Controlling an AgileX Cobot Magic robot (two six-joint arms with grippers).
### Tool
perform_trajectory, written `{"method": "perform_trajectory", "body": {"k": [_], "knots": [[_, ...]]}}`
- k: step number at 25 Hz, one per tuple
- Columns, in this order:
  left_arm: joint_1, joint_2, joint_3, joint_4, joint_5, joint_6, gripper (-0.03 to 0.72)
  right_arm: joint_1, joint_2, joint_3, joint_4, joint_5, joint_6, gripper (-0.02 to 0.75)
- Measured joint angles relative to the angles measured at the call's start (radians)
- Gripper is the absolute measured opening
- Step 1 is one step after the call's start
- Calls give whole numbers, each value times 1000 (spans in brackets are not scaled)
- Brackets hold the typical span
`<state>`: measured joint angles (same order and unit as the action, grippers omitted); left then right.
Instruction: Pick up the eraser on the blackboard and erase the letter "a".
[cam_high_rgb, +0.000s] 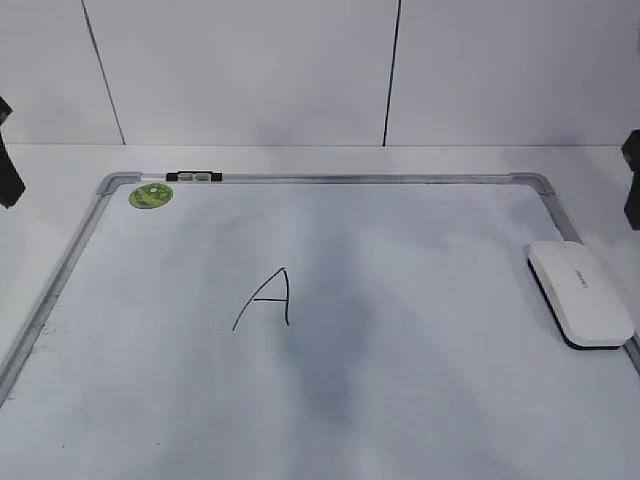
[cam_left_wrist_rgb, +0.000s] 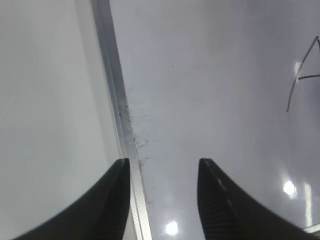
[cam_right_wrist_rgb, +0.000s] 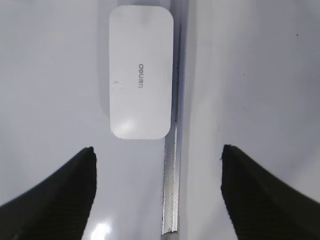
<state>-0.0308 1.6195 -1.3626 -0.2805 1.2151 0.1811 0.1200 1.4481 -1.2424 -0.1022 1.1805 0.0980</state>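
The blackboard (cam_high_rgb: 350, 179) is a white board with a silver-grey frame lying flat on the table. The white eraser (cam_high_rgb: 580, 293) lies on the board at its right edge, against the frame. A tall pointed capital "A" (cam_high_rgb: 268, 297) is drawn near the middle; no lowercase "a" shows in any view. My right gripper (cam_right_wrist_rgb: 158, 150) is open and empty, hovering above the right frame rail (cam_right_wrist_rgb: 171, 190), with the eraser (cam_right_wrist_rgb: 141, 72) just ahead of it. My left gripper (cam_left_wrist_rgb: 163, 162) is open and empty above the left frame rail (cam_left_wrist_rgb: 117, 95); the capital "A" (cam_left_wrist_rgb: 302, 75) is far to its right.
A round green sticker (cam_high_rgb: 150, 195) sits in the board's far left corner. A small black and grey clip (cam_high_rgb: 195, 176) sits on the top frame rail. White table surface (cam_high_rgb: 50, 170) surrounds the board, with a white panelled wall behind.
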Motion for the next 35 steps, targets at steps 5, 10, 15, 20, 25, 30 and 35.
{"method": "perform_trajectory", "body": {"k": [5,10,15,20,25,30,35], "knots": [[-52,-128,133,-6,2,-8,333,0,-96,65,2,30,-12,603],[-66,-251,263,-8,8,-22,324,0,-213,204,9,37,-31,598],[-68,-405,362,-8,13,-25,323,0,-408,336,42,29,-40,597],[-68,-603,449,-6,18,-27,323,0,-612,440,64,31,-40,595],[-68,-790,501,5,22,-27,319,0,-793,546,102,42,-40,594],[-68,-946,533,27,28,-27,296,0,-980,589,90,51,-40,594],[-68,-1065,608,33,32,-27,289,0,-1121,589,56,67,-40,593]]}}
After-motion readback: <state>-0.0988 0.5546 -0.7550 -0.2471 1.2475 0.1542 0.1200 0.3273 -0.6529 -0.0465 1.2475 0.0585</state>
